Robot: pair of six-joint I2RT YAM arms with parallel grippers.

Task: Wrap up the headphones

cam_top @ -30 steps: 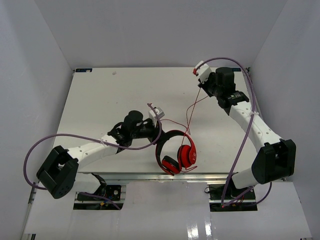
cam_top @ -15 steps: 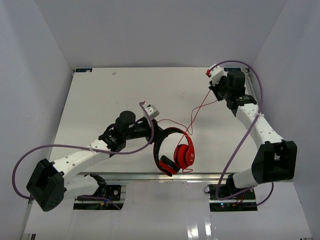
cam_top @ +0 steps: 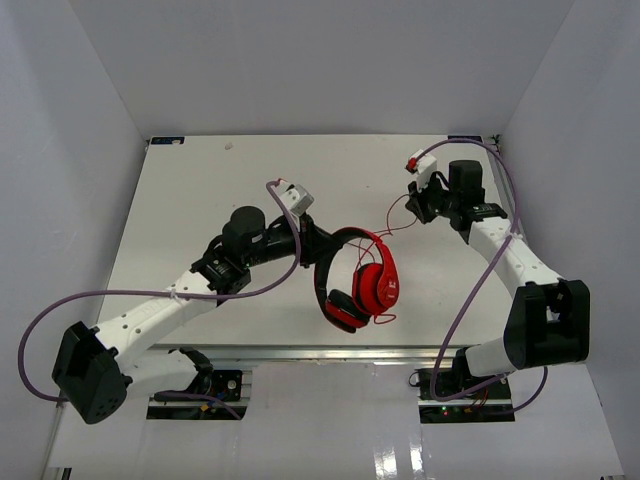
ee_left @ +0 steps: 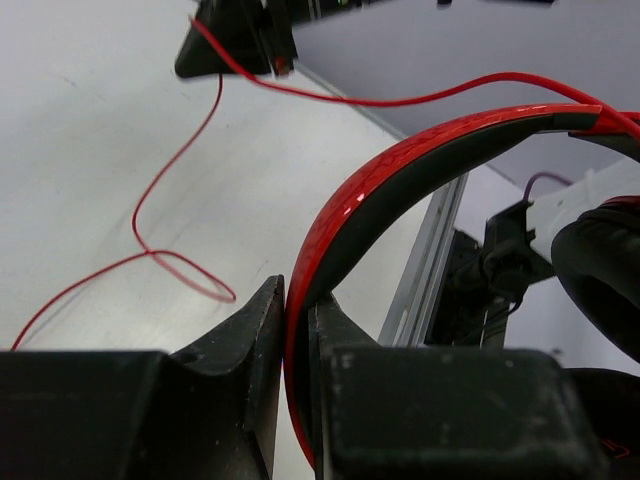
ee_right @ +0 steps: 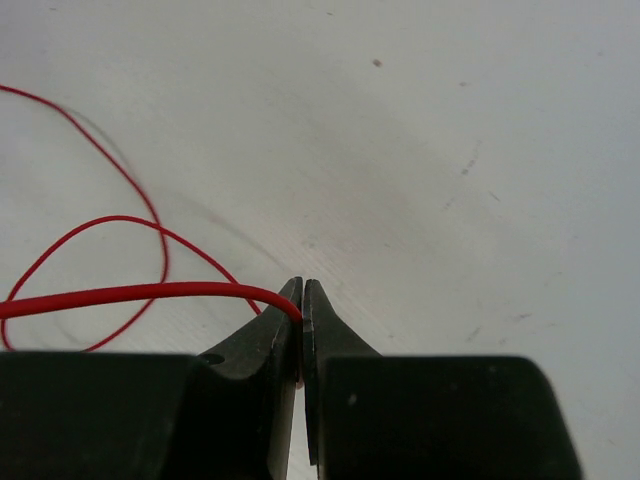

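Red-and-black over-ear headphones (cam_top: 372,285) at 5 o'clock above white surface (cam_top: 200,190), headband pinched by left fingers (ee_left: 250,335). Right fingers (ee_right: 270,332), at 2 o'clock, pinch thin red cord (ee_right: 120,293). Cord hangs loose, so wrapping looks barely begun.

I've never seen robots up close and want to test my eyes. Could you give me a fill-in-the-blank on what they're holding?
1. The left gripper is shut on the ____ of the headphones.
2. The right gripper pinches the thin ____ cord.
3. The thick cables trailing from both arms are ____.

Missing words: headband; red; purple.
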